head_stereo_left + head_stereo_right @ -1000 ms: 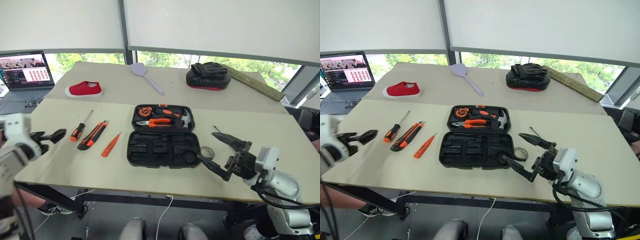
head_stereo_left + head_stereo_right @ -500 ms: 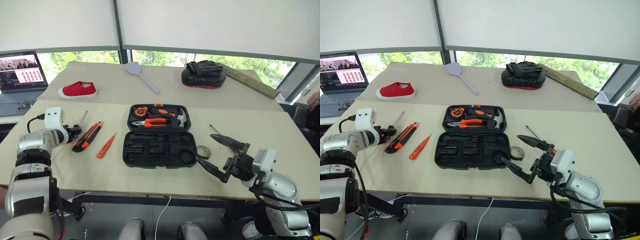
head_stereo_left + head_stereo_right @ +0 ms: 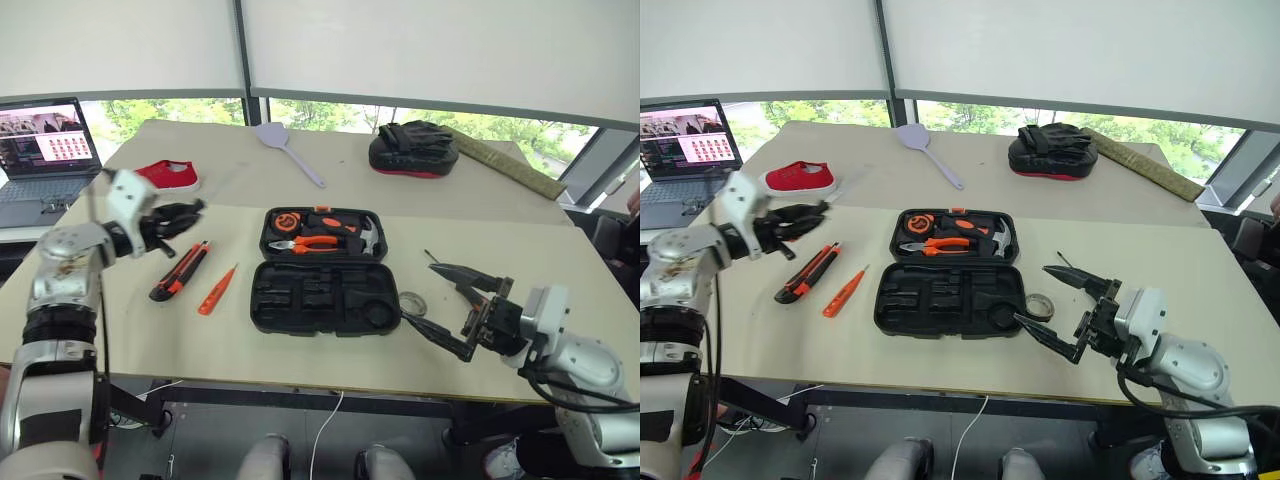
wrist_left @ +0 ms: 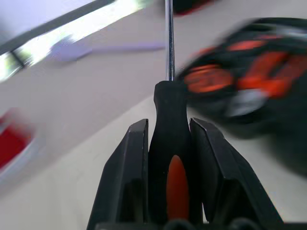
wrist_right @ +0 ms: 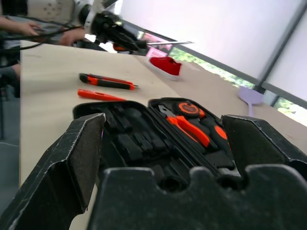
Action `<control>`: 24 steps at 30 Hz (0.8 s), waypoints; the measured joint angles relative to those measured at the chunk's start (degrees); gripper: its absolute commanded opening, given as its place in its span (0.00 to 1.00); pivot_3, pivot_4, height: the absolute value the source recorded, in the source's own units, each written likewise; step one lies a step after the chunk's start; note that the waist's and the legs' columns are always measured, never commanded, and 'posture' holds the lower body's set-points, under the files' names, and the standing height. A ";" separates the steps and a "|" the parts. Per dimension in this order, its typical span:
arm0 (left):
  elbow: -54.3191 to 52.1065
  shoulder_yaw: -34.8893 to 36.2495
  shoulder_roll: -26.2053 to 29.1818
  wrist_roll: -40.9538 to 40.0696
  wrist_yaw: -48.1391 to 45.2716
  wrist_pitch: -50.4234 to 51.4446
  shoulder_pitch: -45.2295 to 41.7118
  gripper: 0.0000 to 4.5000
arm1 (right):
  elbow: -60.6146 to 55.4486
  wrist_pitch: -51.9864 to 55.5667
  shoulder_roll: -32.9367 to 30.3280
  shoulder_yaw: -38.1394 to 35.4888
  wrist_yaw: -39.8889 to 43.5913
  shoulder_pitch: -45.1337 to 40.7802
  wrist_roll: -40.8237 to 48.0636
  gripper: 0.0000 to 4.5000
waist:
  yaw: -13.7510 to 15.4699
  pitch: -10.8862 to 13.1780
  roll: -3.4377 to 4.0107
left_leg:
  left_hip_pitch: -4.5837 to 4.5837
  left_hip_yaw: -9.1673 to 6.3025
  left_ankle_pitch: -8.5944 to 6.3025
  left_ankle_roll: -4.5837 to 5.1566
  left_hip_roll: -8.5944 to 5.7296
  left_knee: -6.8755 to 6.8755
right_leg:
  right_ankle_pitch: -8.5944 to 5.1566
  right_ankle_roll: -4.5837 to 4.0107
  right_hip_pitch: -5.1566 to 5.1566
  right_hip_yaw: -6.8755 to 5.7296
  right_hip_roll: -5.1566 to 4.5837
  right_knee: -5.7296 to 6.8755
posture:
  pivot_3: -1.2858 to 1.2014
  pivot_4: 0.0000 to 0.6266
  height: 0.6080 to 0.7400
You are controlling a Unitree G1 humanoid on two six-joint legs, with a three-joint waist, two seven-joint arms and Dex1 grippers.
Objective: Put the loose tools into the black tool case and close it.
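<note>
Matt black plastic tool case (image 3: 324, 270) on smooth pale table (image 3: 560, 290).

A lab or office: pale worktables (image 3: 300, 170) by blinded windows (image 3: 420, 50), laptop (image 3: 40, 150) running alongside

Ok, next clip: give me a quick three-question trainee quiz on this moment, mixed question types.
1. True or false: the left gripper is shut on a screwdriver.
2. Which lies nearer the black tool case: A) utility knife, B) tester pen?
3. Fill in: the right gripper is ____.

Key: 1 true; 2 B; 3 open
</note>
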 measured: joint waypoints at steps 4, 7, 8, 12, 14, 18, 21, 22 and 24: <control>-7.00 -11.48 -6.25 5.67 -3.79 0.87 0.75 0.19 | 6.65 1.27 -2.31 0.11 3.90 -6.48 0.25 1.00 | -0.03 0.01 0.00 | -0.14 0.02 0.00 0.05 -0.07 0.19 | 0.01 0.04 -0.03 0.02 0.18 0.05 | 0.52 0.24 1.00; -4.31 -16.75 -8.49 12.98 -0.70 -0.77 -0.75 0.19 | 10.48 1.26 -2.70 0.16 6.29 -10.68 -0.11 1.00 | -0.76 0.04 -0.05 | -0.18 0.01 -0.01 0.09 0.06 0.22 | 0.01 0.03 -0.13 0.08 0.40 0.13 | 0.52 0.24 1.00; -3.04 -17.10 -9.03 14.60 0.78 -0.69 -1.78 0.19 | 11.60 1.26 -2.70 0.23 6.96 -11.55 -0.42 1.00 | -0.89 0.04 -0.05 | -0.17 0.01 -0.02 0.10 0.07 0.21 | 0.00 0.03 -0.14 0.08 0.41 0.19 | 0.52 0.24 1.00; -2.06 -18.18 -10.38 18.15 3.05 -0.58 -5.01 0.19 | 13.02 1.27 -2.70 0.97 8.91 -14.14 -0.93 1.00 | -0.87 0.05 -0.04 | -0.17 0.01 -0.03 0.13 0.02 0.25 | -0.01 0.07 -0.10 0.08 0.38 0.18 | 0.52 0.24 1.00; -1.47 -18.57 -10.89 19.44 3.64 -0.54 -5.20 0.19 | 13.03 1.28 -2.67 1.01 9.36 -14.32 -1.16 1.00 | -0.86 0.05 -0.04 | -0.18 0.01 -0.05 0.15 0.01 0.28 | -0.01 0.09 -0.08 0.08 0.37 0.17 | 0.52 0.24 1.00; -0.31 -19.30 -11.05 21.06 3.92 -0.74 -5.20 0.19 | 12.85 1.48 -2.62 1.00 9.54 -13.67 -1.50 1.00 | -0.86 0.06 -0.04 | -0.19 0.01 -0.05 0.15 0.02 0.30 | 0.00 0.09 -0.09 0.07 0.37 0.18 | 0.52 0.24 1.00; 0.03 -19.49 -11.04 22.42 4.69 -1.72 -5.20 0.19 | 12.72 1.89 -2.59 1.01 9.55 -12.62 -1.54 1.00 | -0.84 0.06 -0.04 | -0.19 0.00 -0.05 0.15 0.02 0.37 | 0.01 0.10 -0.08 0.08 0.37 0.21 | 0.52 0.24 1.00; 0.04 -19.50 -11.05 22.68 4.95 -1.72 -5.20 0.19 | 12.63 1.93 -2.59 1.01 9.55 -12.57 -1.54 1.00 | -0.84 0.06 -0.04 | -0.19 0.00 -0.05 0.15 0.03 0.41 | 0.01 0.10 -0.08 0.09 0.37 0.23 | 0.52 0.24 1.00; 0.10 -19.49 -11.08 22.83 4.94 -1.69 -5.20 0.41 | 12.28 1.96 -2.59 1.00 9.55 -12.56 -1.54 1.00 | -0.84 0.06 -0.04 | -0.18 0.00 -0.05 0.15 0.04 0.45 | 0.01 0.12 -0.07 0.08 0.37 0.25 | 0.52 0.24 1.00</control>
